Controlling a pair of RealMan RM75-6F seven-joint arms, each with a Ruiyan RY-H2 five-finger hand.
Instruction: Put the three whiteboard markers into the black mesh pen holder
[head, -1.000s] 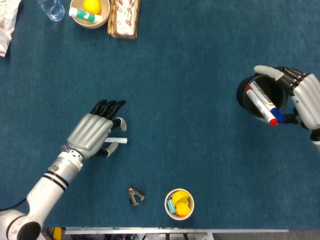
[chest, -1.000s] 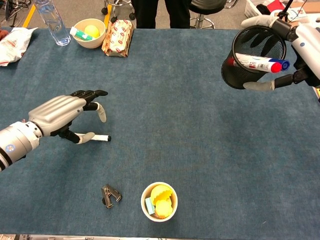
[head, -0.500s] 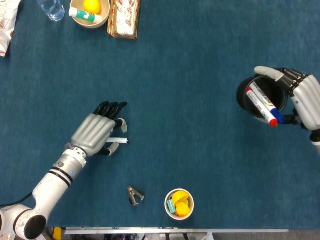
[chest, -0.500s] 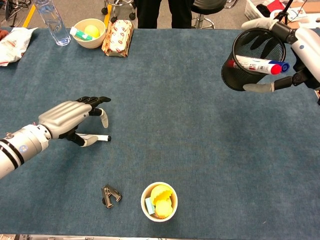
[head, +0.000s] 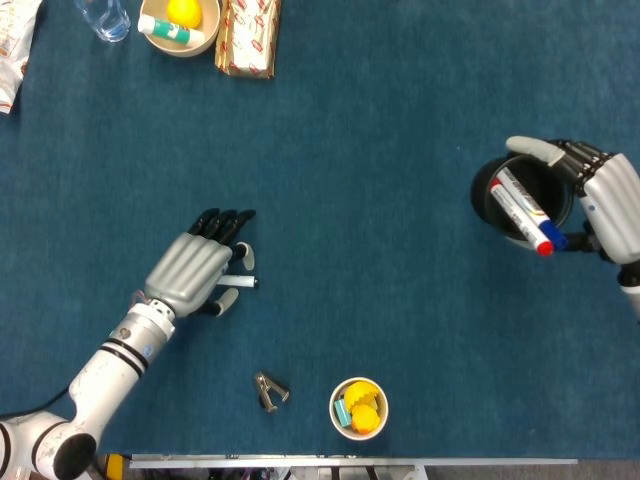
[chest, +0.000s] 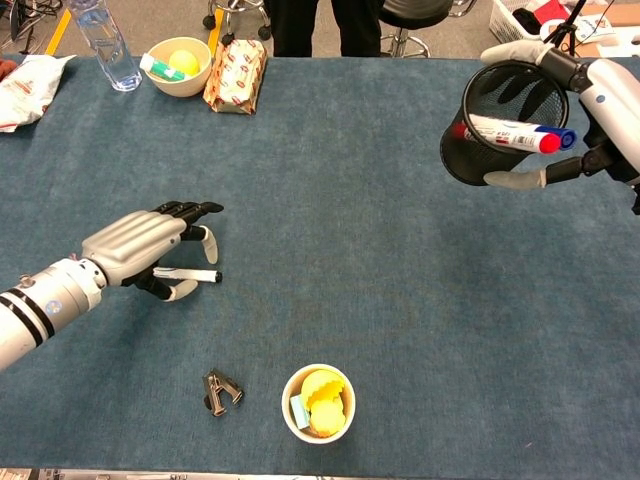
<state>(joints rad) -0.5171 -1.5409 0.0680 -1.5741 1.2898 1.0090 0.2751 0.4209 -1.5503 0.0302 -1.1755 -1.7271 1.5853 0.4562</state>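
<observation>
With the right hand (chest: 600, 110) gripping the tilted black mesh pen holder (chest: 495, 125) (two markers (chest: 515, 132) inside) at far right, close the left hand (head: 195, 270), fingers loosely spread, squarely around the third marker (head: 237, 283) lying beneath it.

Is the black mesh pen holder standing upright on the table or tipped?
Tipped. In the chest view the pen holder is tilted, mouth facing the camera, gripped by the right hand, with two markers lying across its rim.
</observation>
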